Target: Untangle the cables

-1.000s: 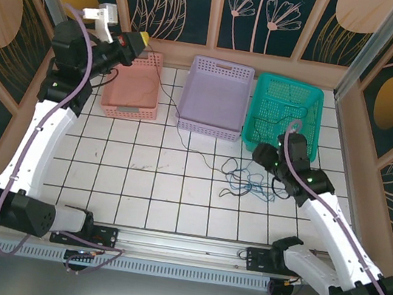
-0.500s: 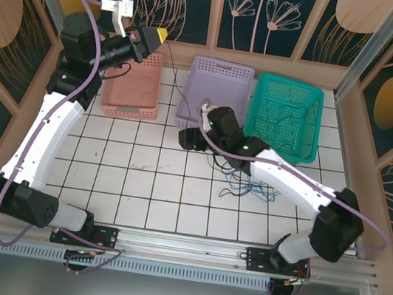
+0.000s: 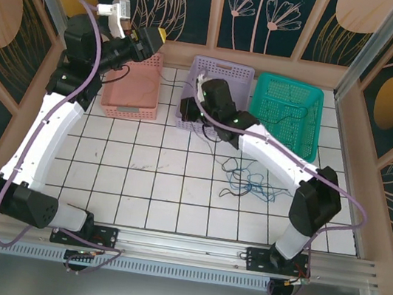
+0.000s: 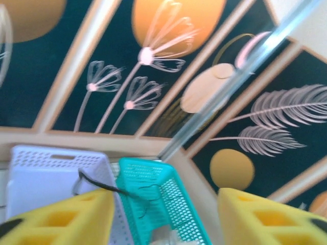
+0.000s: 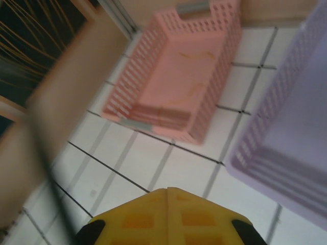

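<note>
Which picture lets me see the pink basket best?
The right wrist view: the pink basket is close and whole, inside and all, though a little blurry. The top view shows it small at the far left, with the left gripper in front of its back edge.

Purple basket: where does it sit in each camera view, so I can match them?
Top external: purple basket, back centre, between the pink basket and teal basket.
Left wrist: lower left, teal basket on its right.
Right wrist: right edge, pink basket on its left.
Shared landmark: those neighbouring baskets.
</note>
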Controlling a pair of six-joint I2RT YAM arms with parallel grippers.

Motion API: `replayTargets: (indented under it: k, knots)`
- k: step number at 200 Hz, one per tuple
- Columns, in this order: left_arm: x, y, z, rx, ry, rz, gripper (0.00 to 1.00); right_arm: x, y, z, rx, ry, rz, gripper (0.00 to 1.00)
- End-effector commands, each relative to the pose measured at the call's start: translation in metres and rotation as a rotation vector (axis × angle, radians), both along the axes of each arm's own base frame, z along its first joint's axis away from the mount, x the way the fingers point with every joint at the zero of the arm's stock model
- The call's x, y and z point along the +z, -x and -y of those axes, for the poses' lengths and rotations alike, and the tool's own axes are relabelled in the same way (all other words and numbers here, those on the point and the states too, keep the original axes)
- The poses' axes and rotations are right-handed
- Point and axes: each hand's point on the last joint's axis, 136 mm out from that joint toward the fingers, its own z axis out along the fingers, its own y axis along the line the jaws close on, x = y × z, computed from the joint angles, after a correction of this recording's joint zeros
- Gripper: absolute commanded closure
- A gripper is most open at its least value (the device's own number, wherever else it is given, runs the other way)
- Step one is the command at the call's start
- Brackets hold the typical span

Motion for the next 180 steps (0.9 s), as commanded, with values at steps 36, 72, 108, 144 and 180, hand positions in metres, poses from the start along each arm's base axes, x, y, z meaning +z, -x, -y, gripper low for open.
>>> replayTargets:
  k: [36,72,108,144,180]
  knots:
    - [-0.057,0.021,-0.058,0.328,-0.012,-0.144,0.21,0.085,-0.013,0.028,-0.116,-0.221,-0.131,1.00]
    - [-0.086,0.040,-0.069,0.367,-0.023,-0.186,0.21,0.129,-0.024,0.046,-0.165,-0.276,-0.096,1.00]
    - [-0.132,0.058,-0.045,0.211,0.021,-0.254,0.41,0.173,-0.026,0.046,-0.159,-0.338,-0.056,1.00]
    - [-0.191,0.069,-0.023,0.121,0.178,-0.443,0.35,0.191,-0.020,0.040,-0.117,-0.372,-0.045,1.00]
    - [-0.226,0.066,-0.015,0.138,0.229,-0.573,0.34,0.201,-0.012,0.039,-0.103,-0.388,-0.038,1.00]
